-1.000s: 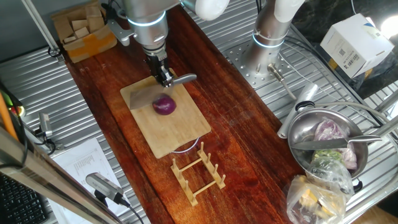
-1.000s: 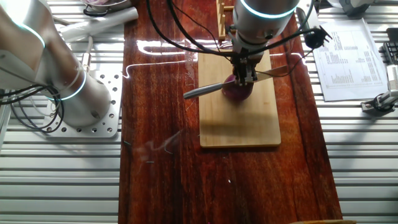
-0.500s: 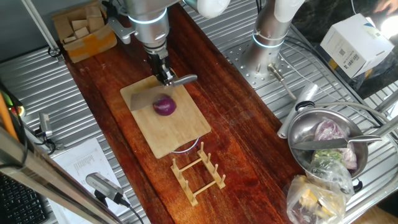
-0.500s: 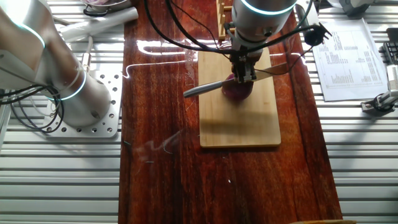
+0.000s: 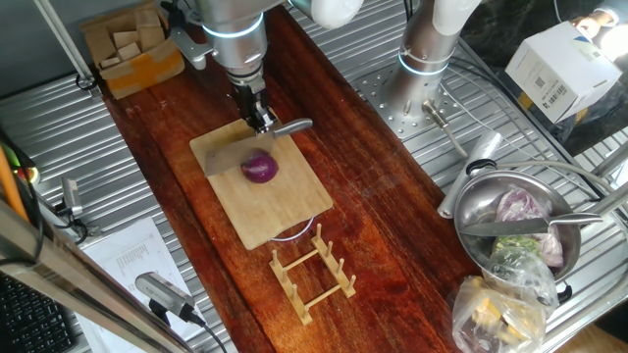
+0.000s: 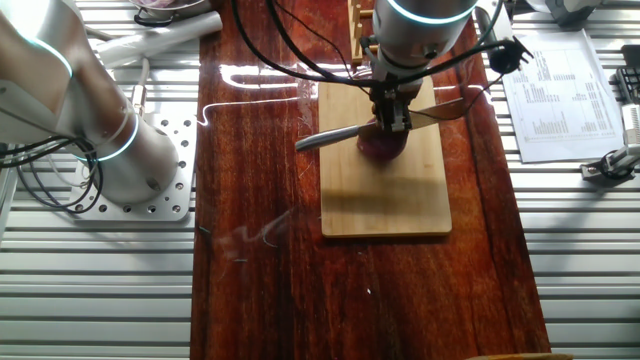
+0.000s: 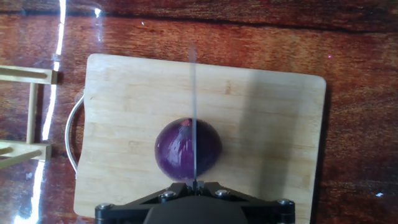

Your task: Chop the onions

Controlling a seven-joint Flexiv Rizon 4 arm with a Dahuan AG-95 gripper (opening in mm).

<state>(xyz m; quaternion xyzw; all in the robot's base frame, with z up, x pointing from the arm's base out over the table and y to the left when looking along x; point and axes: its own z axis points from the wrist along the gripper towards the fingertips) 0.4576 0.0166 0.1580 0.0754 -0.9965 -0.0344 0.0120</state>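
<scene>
A small round red onion [image 5: 260, 167] [image 6: 383, 147] [image 7: 188, 148] lies whole near the middle of the bamboo board [image 5: 280, 211] [image 6: 385, 200] [image 7: 130, 106]. My gripper [image 5: 261, 123] [image 6: 392, 118] [image 7: 196, 183] is shut on a knife, right over the onion. The knife's grey handle [image 5: 291, 126] [image 6: 325, 138] sticks out to one side and its flat blade [image 5: 228, 155] [image 7: 194, 93] to the other. In the hand view the blade shows edge-on, a thin line crossing the onion's middle. Whether the edge touches the skin I cannot tell.
The board rests on a dark wooden tabletop [image 5: 373, 196]. A wooden rack [image 5: 312, 272] stands just past one end of the board. A steel bowl of vegetables [image 5: 469, 208] and a bag sit at the right. A cardboard box of wood blocks [image 5: 132, 44] is behind.
My gripper and the knife have risen very slightly over the onion. The onion and the board have stayed put.
</scene>
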